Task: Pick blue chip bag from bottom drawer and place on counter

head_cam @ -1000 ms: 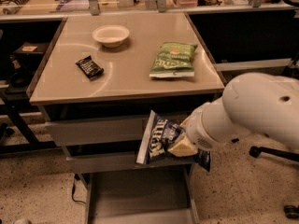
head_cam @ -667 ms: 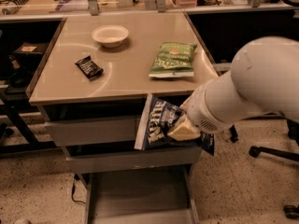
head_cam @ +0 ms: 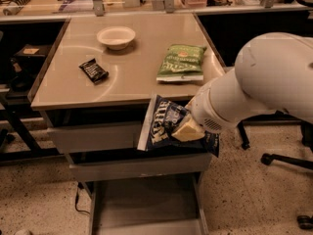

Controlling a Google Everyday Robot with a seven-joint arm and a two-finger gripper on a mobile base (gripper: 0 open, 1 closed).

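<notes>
My gripper (head_cam: 187,129) is shut on the blue chip bag (head_cam: 165,124), a navy bag with white lettering. It holds the bag in the air in front of the cabinet, its top edge about level with the counter's front rim. The bottom drawer (head_cam: 146,204) is pulled out below and its tray looks empty. The counter (head_cam: 132,65) is the beige top of the cabinet, just behind the bag. My white arm (head_cam: 264,82) reaches in from the right.
On the counter lie a green chip bag (head_cam: 182,61), a small black candy bar wrapper (head_cam: 93,70) and a white bowl (head_cam: 116,36). Two upper grey drawers (head_cam: 98,136) are closed. An office chair base (head_cam: 288,160) stands at the right. Cluttered desks stand behind.
My gripper has lifted the blue chip bag upward, from the level of the upper drawers to near the counter's front edge. The arm rose with it.
</notes>
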